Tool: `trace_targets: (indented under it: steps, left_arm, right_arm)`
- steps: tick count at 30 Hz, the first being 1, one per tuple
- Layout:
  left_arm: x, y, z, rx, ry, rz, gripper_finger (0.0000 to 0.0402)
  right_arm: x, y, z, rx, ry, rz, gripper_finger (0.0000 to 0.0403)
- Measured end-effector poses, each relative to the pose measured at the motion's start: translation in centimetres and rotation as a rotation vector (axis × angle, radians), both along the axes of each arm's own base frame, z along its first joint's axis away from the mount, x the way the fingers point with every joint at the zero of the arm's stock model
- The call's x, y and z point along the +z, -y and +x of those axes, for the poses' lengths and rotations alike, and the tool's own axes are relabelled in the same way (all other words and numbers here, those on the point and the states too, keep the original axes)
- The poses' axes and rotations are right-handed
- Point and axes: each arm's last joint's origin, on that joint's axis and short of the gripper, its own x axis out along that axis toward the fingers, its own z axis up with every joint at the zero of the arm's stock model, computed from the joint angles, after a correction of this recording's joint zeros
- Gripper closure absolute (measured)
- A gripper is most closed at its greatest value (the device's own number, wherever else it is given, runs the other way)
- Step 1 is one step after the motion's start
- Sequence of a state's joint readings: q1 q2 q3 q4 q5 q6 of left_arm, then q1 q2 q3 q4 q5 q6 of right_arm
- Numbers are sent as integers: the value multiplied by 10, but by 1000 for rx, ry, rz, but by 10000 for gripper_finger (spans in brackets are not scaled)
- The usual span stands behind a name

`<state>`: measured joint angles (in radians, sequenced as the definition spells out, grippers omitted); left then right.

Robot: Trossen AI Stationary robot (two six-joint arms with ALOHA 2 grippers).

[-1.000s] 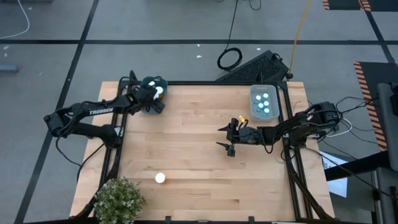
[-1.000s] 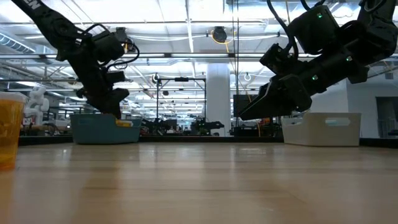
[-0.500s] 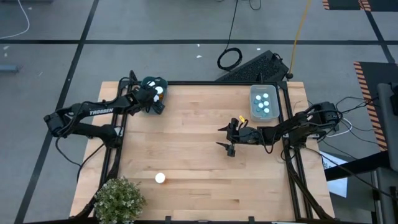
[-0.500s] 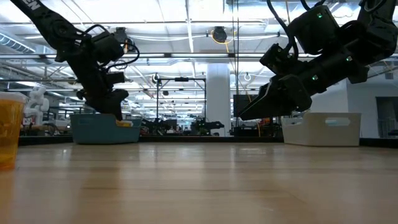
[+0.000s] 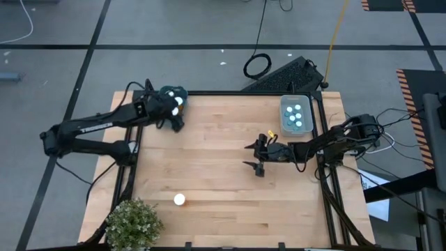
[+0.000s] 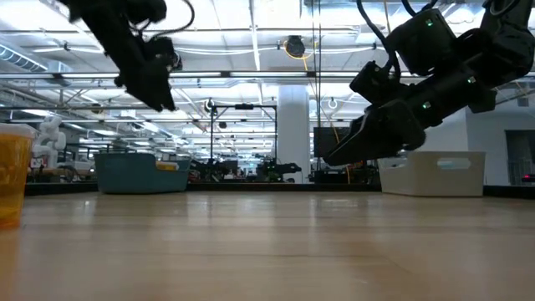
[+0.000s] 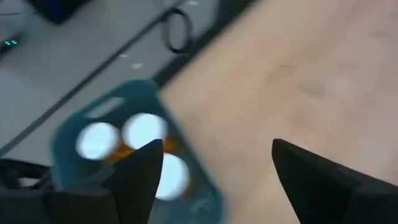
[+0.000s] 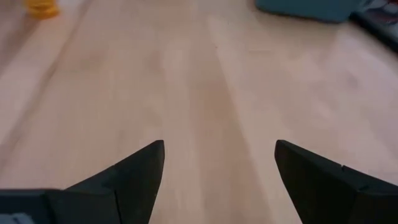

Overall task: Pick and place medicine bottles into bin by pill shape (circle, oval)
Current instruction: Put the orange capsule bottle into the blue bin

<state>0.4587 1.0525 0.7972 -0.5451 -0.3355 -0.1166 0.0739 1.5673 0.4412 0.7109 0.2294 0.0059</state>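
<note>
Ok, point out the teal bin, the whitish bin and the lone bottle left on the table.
teal bin (image 7: 68, 134), left wrist view, on its near wall beside the white caps.
whitish bin (image 5: 295, 102), high view, on its far rim.
lone bottle (image 5: 180, 200), high view, on its white cap.

No readable text anywhere

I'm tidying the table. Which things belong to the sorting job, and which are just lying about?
Job:
lone bottle
teal bin
white bin
left gripper
right gripper

Lying about:
potted plant
keyboard
</note>
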Motion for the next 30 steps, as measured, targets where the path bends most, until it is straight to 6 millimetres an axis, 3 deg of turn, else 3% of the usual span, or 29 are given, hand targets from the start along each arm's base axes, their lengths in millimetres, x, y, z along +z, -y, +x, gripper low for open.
trace_targets:
  steps: [6,16,23,30]
  left_arm:
    - [22,54,5,-216,6,-154,101]
    - [33,156,17,-531,5,-304,156]
    - [22,214,34,-618,-83,-364,161]
    - [-5,251,51,-582,-260,-371,112]
  right_arm:
    - [1,-7,0,66,6,79,106]
    - [5,-10,1,67,49,102,106]
    - [5,-17,0,81,53,134,106]
    - [6,-34,-2,151,60,130,106]
